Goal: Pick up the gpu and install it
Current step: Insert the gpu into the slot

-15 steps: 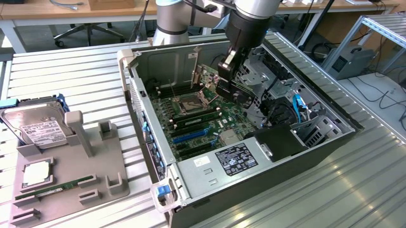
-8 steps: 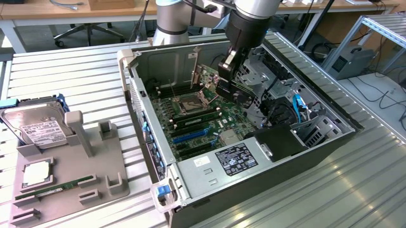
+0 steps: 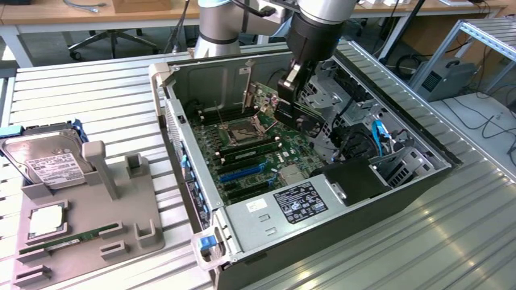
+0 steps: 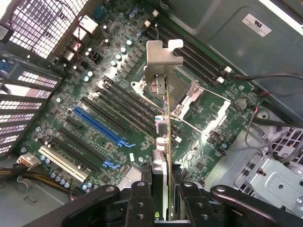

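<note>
The gripper (image 4: pixel 160 185) is clamping its fingers (image 4: pixel 142 196) on the gpu (image 4: pixel 163 66) and holding it edge-on over the motherboard (image 4: pixel 94 118), beside the CPU socket (image 3: pixel 241 134), inside the open computer case (image 3: pixel 322 232) in the upper middle of the exterior view.

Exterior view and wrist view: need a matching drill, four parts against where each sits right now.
1. gpu
2. hard drive
3. RAM stick
4. blue slot

A. lying flat on the grey tray
B. clamped edge-on in the hand, over the motherboard
C. propped up, tilted, on the grey tray
D. empty, on the motherboard

Pairs: 1-B, 2-C, 3-A, 4-D
</note>
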